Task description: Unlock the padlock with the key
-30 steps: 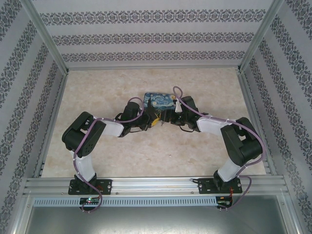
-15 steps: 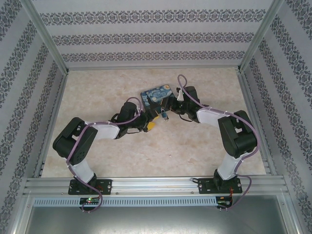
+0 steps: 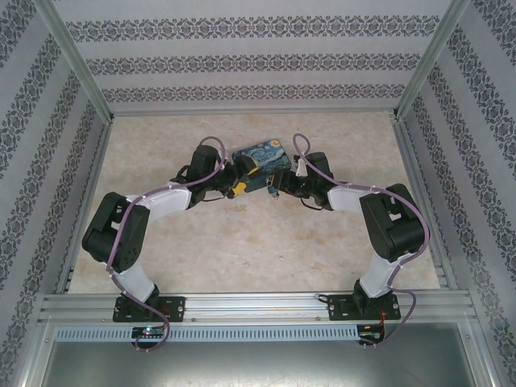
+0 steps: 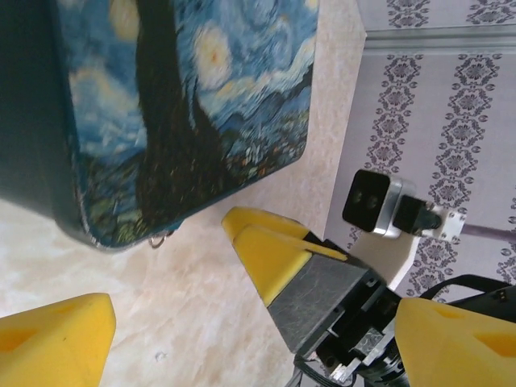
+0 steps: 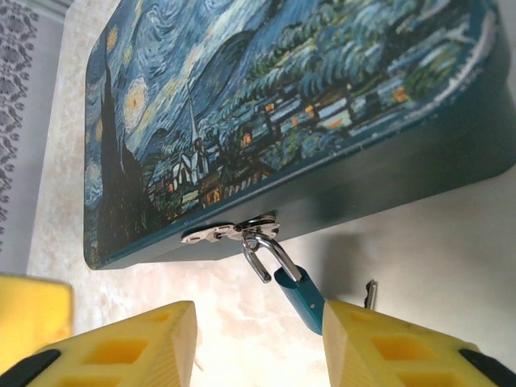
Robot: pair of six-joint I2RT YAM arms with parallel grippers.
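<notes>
**Padlock hangs off the box's hasp, right fingers either side of it**

The padlock (image 5: 300,300) hangs by its shackle from the hasp (image 5: 214,235) on the front wall of the painted box (image 5: 266,105). Its blue body therefore juts away from the box and lands between the fingers (image 5: 137,347) of the right gripper (image 5: 256,318).

Those fingers stand apart. The body sits right beside 1 pad and clear of the other, a stance that looks meant to steady the lock, not yet a pinch. 1 leg of the shackle seems free of the body (the lock may be sprung; I cannot be sure).

A thin dark sliver, likely the key (image 5: 371,293), stands just beyond the body, near the box's front wall. Whether it sits in the lock is hidden.

The left gripper (image 3: 245,181), at the box's corner, has its fingers (image 4: 48,339) spread wide around nothing.
</notes>
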